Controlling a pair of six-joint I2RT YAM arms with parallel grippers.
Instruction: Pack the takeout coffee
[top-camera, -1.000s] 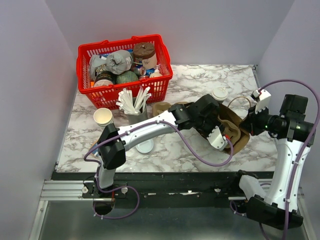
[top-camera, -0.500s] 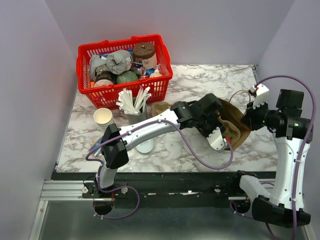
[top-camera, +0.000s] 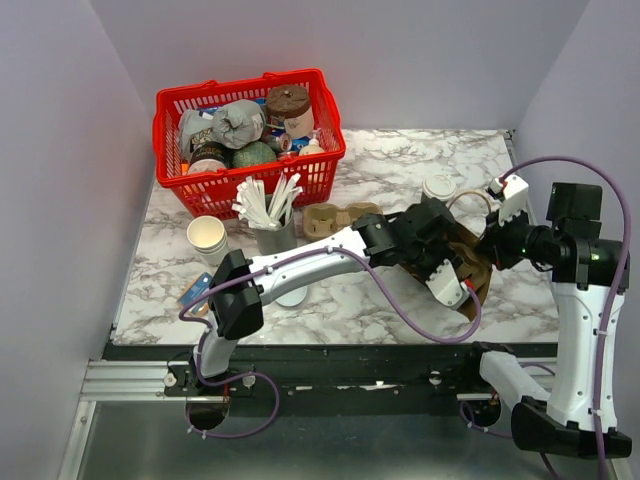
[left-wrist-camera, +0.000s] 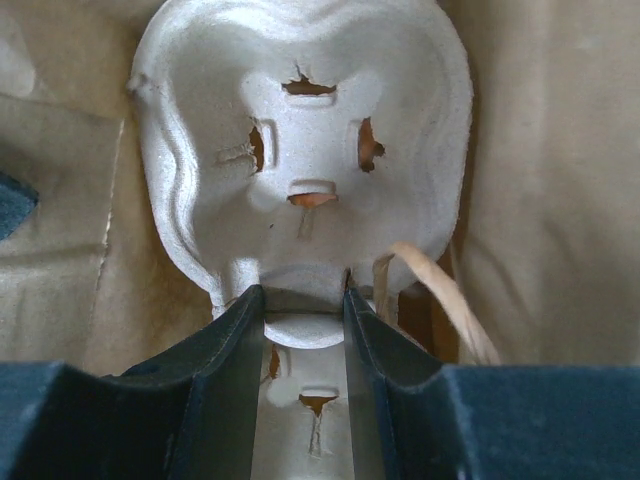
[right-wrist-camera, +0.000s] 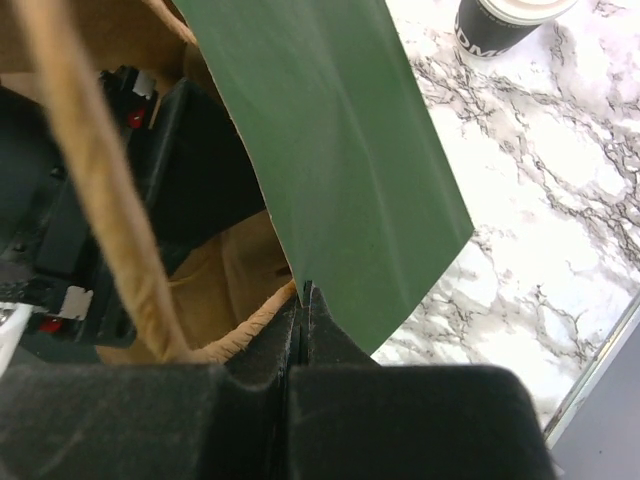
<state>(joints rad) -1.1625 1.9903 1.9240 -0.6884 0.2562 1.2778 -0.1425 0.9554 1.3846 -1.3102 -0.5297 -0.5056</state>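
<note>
Left claw (left-wrist-camera: 303, 300), pulp carrier (left-wrist-camera: 300, 150) hidden in bag (top-camera: 478, 268) from above; takeout coffee (right-wrist-camera: 505, 22) cropped, right wrist view.

Left arm (top-camera: 330, 247) crowds the open paper bag (top-camera: 474, 262).

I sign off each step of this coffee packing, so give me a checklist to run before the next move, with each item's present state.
1. The paper bag is held open: ok, the right gripper has its jaws shut on the bag's edge.
2. The cup carrier is gripped: ok, the left gripper clamps its middle inside the bag.
3. Carrier flat on the bag's floor: cannot tell.
4. The handle cord is clear of the carrier: cannot tell, it loops close beside it.
5. The takeout coffee is upright with its lid on: ok, it stands on the table outside the bag.
</note>
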